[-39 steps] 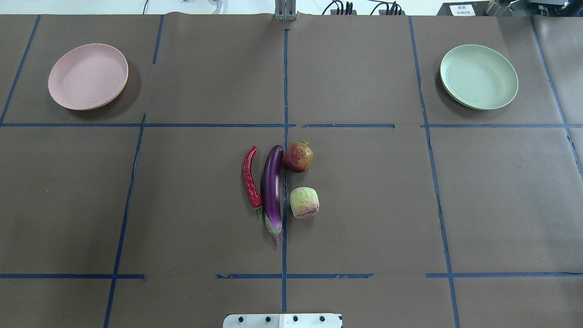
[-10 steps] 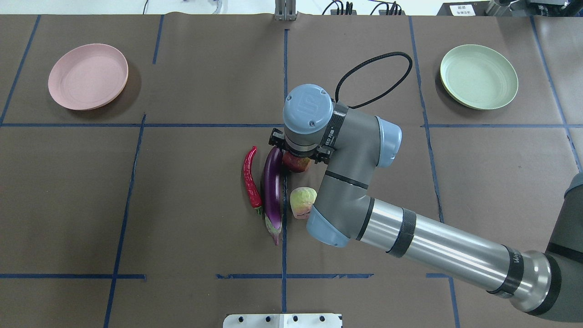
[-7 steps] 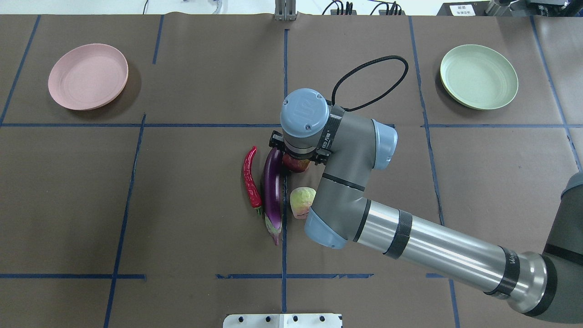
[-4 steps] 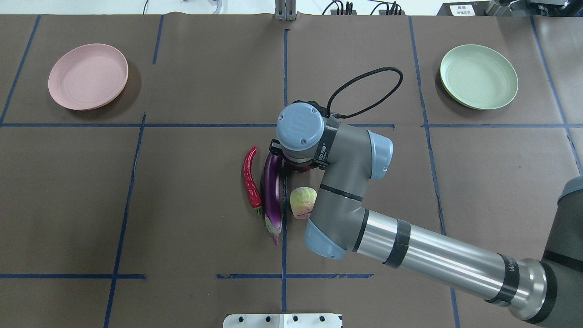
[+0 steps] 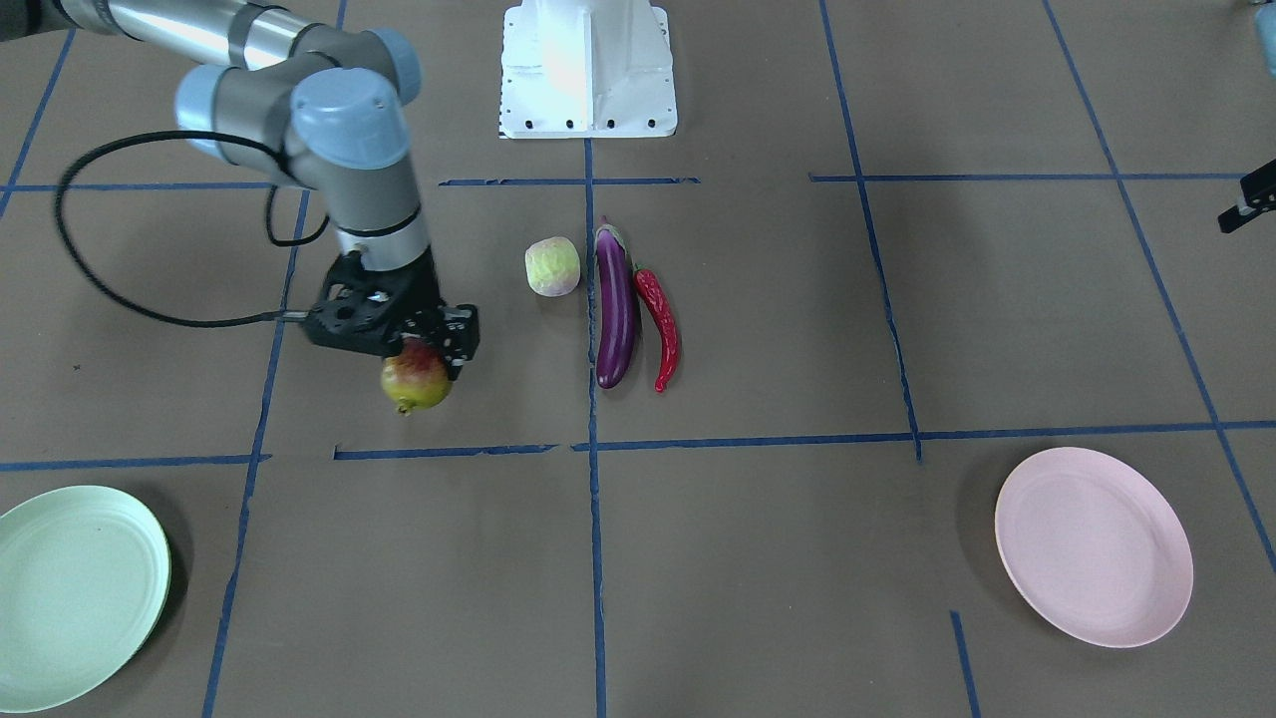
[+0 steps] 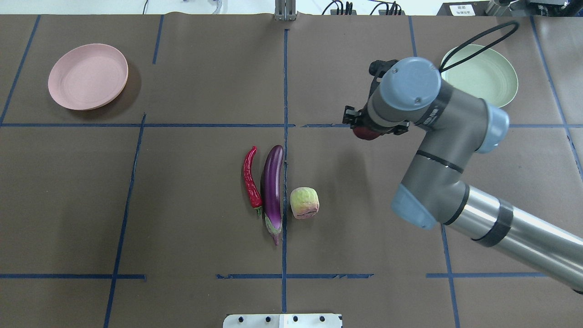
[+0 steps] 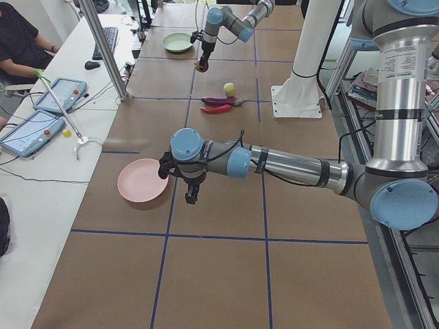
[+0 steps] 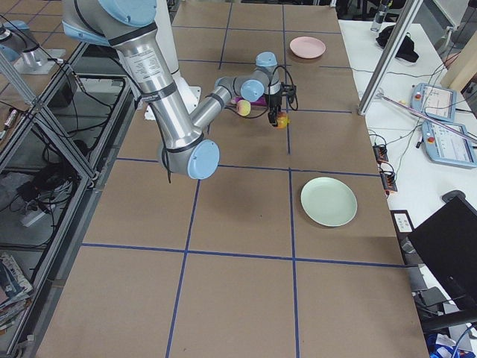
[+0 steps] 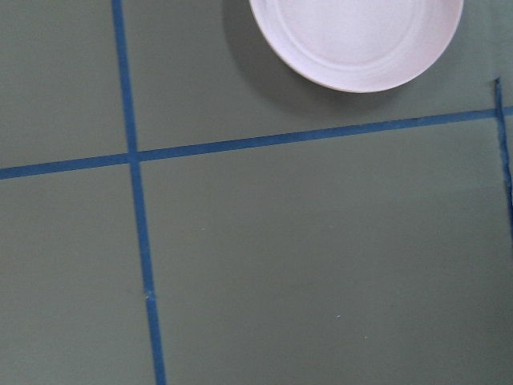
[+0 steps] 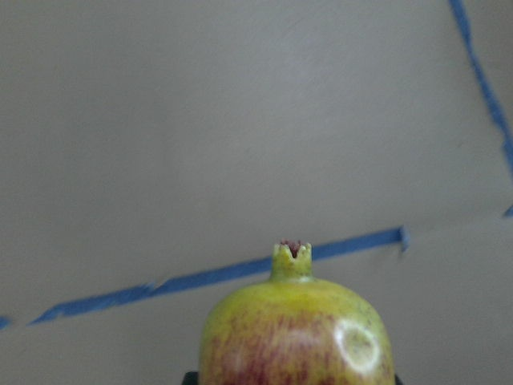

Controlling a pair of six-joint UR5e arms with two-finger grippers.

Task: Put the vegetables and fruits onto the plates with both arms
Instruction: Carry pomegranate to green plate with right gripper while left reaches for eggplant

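My right gripper (image 5: 424, 354) is shut on the red-and-yellow-green fruit (image 5: 414, 387) and holds it above the table, between the pile and the mint green plate (image 6: 478, 86). The fruit fills the bottom of the right wrist view (image 10: 296, 337), nub up. The purple eggplant (image 6: 272, 187), the red chili (image 6: 250, 177) and the pale green blocky fruit (image 6: 304, 203) lie together at the table's middle. The pink plate (image 6: 88, 76) is bare. My left gripper (image 7: 191, 195) hangs high near the pink plate (image 7: 143, 185); it is wide open.
Blue tape lines divide the brown table cover. The white base block (image 5: 588, 70) stands at the robot's edge. A black cable loops from the right wrist (image 5: 120, 249). An operator and tablets are at a side table (image 7: 41, 110).
The right arm came in over the pile, shut on the red-and-yellow-green fruit beside the eggplant, lifted it and carried it right toward the green plate. The other three items have not moved.
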